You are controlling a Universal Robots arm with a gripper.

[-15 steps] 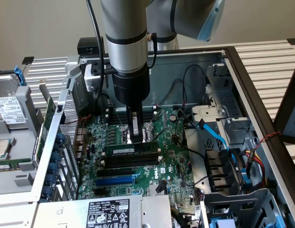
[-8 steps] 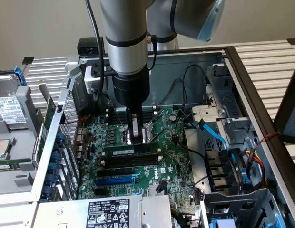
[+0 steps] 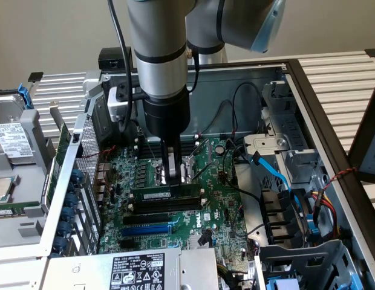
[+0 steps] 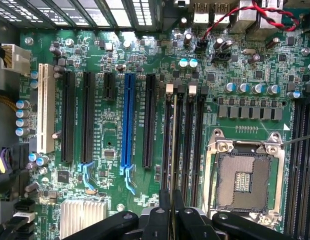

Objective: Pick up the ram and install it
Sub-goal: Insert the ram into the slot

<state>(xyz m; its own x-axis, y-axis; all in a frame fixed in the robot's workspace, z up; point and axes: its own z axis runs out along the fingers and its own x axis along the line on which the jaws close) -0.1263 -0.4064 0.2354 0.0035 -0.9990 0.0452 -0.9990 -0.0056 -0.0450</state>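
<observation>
Clearance is tight where we are watching the gripper (image 3: pixel 173 179) reach straight down into the open computer case (image 3: pixel 296 75). Its two black fingers are pinching the top edge of the ram (image 3: pixel 166 196) at about mid-length. The green stick is standing upright on its long edge along the black memory slots (image 3: pixel 157 212), with the blue expansion slot (image 3: pixel 145 229) lying near and parallel to it. We cannot tell whether it is fully seated. From the wrist view we are seeing the ram (image 4: pixel 174 140) edge-on, as a thin line running out from the closed gripper (image 4: pixel 173 207) over the memory slots (image 4: pixel 187 145). The CPU socket (image 4: pixel 243 180) is sitting just beside those slots, while the blue expansion slot (image 4: pixel 127 120) is lying on the other side, one black slot away. Toward the exterior view's right, a blue cable (image 3: pixel 275 172) and black wires are crowding the board's edge. Toward its left, the perforated case wall (image 3: pixel 91 151) is closing things in. The green motherboard (image 3: pixel 215 202) is lying flat inside the case, and the case is resting on a slatted metal table (image 3: pixel 345 75).
</observation>
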